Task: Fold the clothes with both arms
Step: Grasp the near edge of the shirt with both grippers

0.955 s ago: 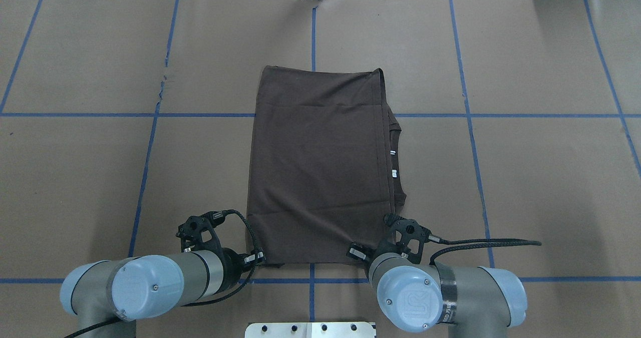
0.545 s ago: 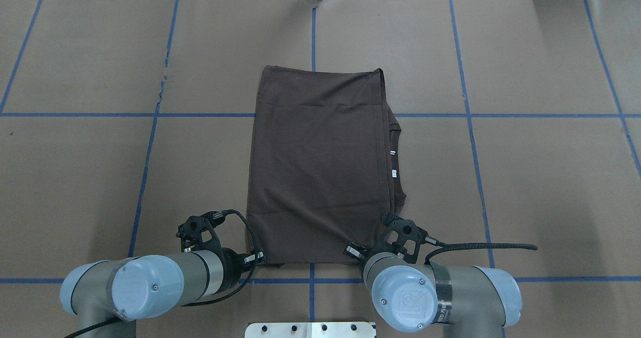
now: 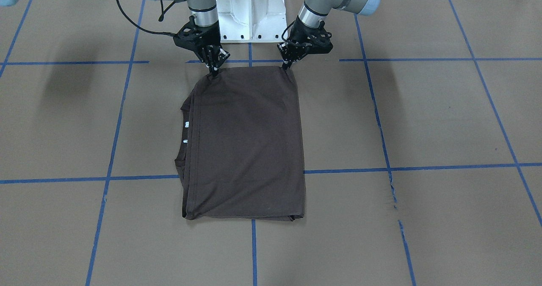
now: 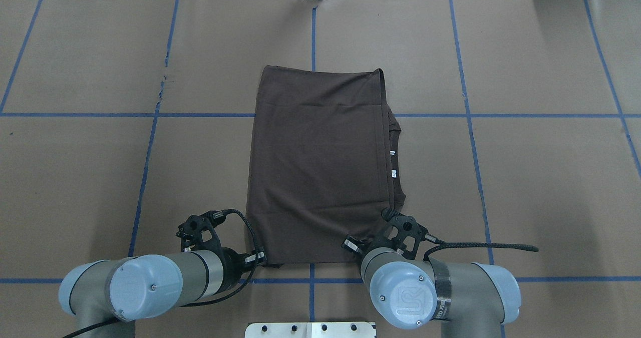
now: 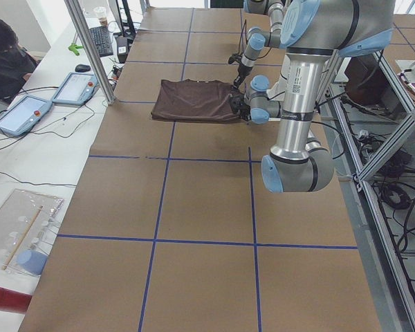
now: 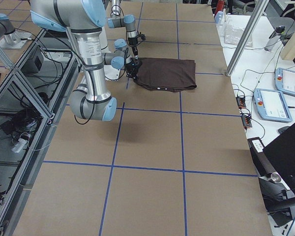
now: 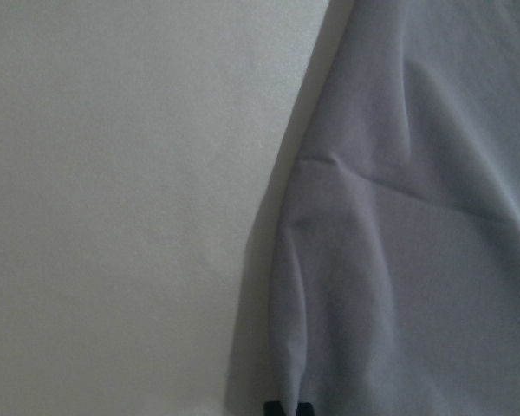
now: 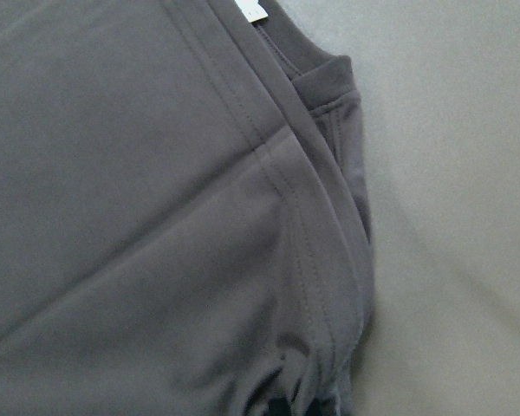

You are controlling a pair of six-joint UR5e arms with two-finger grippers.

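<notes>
Brown-papered worktop [image 4: 526,178], blue tape grid [image 4: 501,115]. Folded T-shirt [image 4: 320,167] lies flat at the middle, collar [image 4: 396,130] toward my right. My left tool [image 3: 287,67] is pinched closed on the near left corner. My right tool [image 3: 213,71] is pinched closed on the near right corner.

You are working in a robotics lab: two robot arms [image 6: 91,54] are standing at a table [image 4: 551,178] covered in brown paper and gridded with blue tape [image 4: 551,115], teach pendants [image 6: 284,79] and a keyboard [image 5: 101,40] are lying on the side bench [image 5: 28,159], aluminium framing [image 5: 90,48] is rising beside it, and cables [image 6: 17,120] are trailing across the floor.
</notes>
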